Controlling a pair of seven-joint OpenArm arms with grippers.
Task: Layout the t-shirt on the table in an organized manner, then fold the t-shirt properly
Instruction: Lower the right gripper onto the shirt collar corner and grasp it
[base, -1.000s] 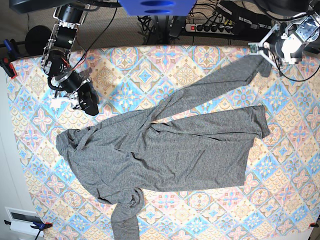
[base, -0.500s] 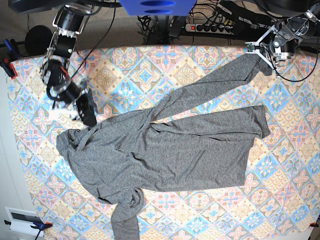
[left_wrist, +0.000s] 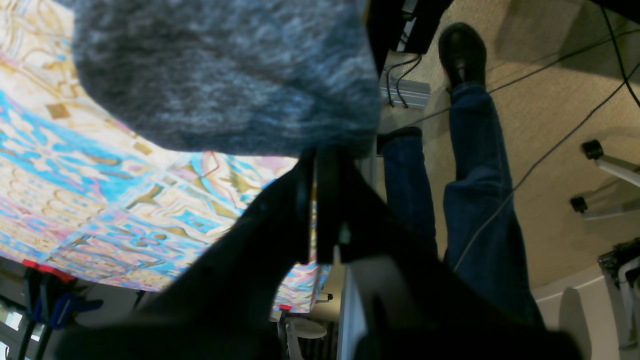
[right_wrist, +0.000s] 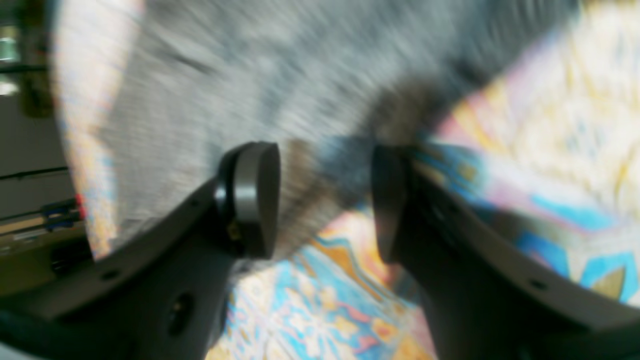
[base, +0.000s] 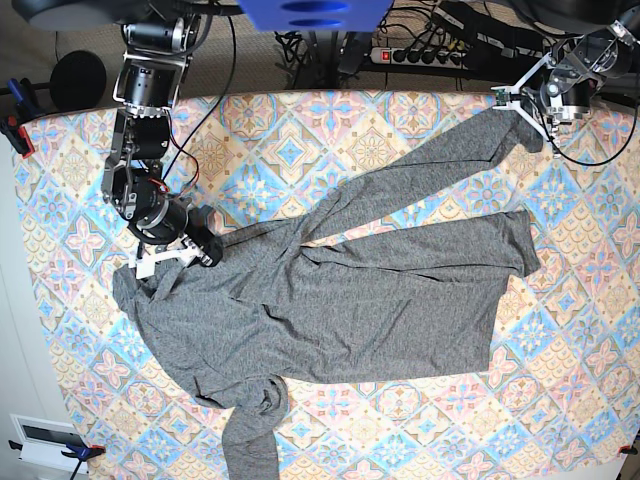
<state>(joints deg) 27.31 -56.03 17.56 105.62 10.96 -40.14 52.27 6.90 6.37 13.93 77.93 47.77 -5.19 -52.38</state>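
Across the table (base: 400, 110), the t-shirt (base: 350, 300) lies crumpled, one sleeve stretched to the far corner where the left gripper (base: 522, 108) pinches its cuff. The right gripper (base: 205, 250), jaws spread, sits at the shirt's other edge. Beyond the patterned cloth are a power strip (base: 420, 55), cables and beige floor (left_wrist: 550, 150).

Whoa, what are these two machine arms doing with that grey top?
A two-armed robot is spreading a heathered dark-grey long-sleeved t-shirt over a table covered in pastel diamond-tile cloth. The left gripper, at the table's far corner, is shut on the end of one sleeve, which lies stretched out diagonally. The right gripper is open at the shirt's collar end, its jaws either side of the fabric edge. The other sleeve lies bunched at the near edge; no folding has been done yet.
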